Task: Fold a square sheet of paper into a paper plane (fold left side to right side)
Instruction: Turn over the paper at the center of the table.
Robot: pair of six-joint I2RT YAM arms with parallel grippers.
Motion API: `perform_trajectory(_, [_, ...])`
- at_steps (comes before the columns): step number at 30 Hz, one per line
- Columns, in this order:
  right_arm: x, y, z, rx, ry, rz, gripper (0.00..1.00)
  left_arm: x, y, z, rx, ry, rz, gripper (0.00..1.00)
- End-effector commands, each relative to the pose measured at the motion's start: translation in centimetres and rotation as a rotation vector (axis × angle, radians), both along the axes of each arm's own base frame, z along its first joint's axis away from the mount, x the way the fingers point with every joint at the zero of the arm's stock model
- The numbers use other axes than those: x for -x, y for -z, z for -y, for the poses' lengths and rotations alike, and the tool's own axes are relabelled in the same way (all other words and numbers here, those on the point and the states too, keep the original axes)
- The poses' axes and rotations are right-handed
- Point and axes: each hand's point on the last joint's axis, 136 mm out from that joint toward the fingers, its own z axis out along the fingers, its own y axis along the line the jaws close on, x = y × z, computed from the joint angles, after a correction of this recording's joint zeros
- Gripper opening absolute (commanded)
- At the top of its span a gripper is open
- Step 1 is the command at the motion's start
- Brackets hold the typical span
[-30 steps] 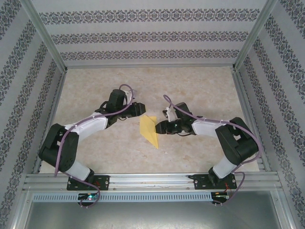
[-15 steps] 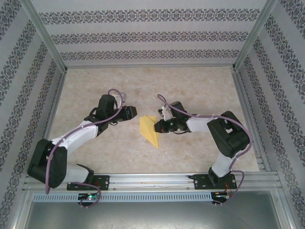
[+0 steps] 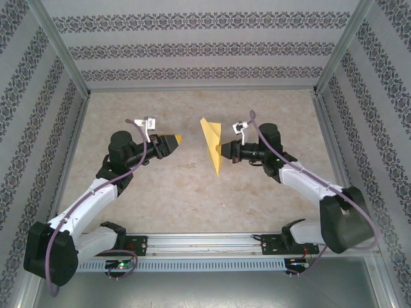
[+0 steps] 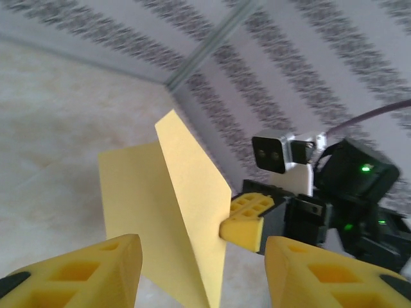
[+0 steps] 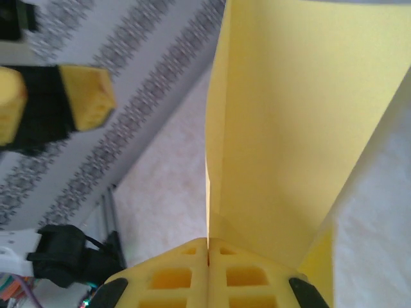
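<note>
R gripper (image 3: 226, 150) was clamped tight on the folded yellow paper (image 3: 212, 144), pinching its right edge so it hung upright above the table (image 3: 192, 199), approx mid-workspace. Held that way prob. to present the free left side to the other arm. L gripper (image 3: 174, 139) faced it, near but apart, jaws spread w/ nothing between them, likely set to take that side for the left-to-right fold
</note>
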Motion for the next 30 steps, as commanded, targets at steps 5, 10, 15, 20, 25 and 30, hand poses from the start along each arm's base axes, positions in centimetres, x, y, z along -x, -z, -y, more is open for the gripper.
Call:
perform_trajectory(5, [2.8, -8.2, -0.1, -0.201, -0.110, 0.187, 0.00, 2.6, -6.5, 2.1, 0.164, 0.209, 0.147, 0.53])
perform_trajectory(10, [3.7, -9.1, -1.4, -0.217, -0.147, 0.198, 0.00, 2.9, -6.1, 3.9, 0.152, 0.262, 0.148, 0.55])
perform_trajectory(15, [4.2, -9.2, -2.6, -0.222, -0.183, 0.195, 0.00, 2.6, -5.4, 5.0, 0.137, 0.280, 0.130, 0.57])
perform_trajectory(20, [4.5, -9.3, -3.5, -0.224, -0.205, 0.192, 0.00, 2.1, -4.4, 5.6, 0.110, 0.274, 0.106, 0.58])
perform_trajectory(25, [4.5, -9.2, -4.0, -0.224, -0.215, 0.187, 0.00, 1.7, -3.5, 6.0, 0.086, 0.266, 0.083, 0.58])
perform_trajectory(30, [4.4, -8.9, -4.1, -0.223, -0.214, 0.180, 0.00, 1.5, -3.0, 6.0, 0.064, 0.251, 0.074, 0.44])
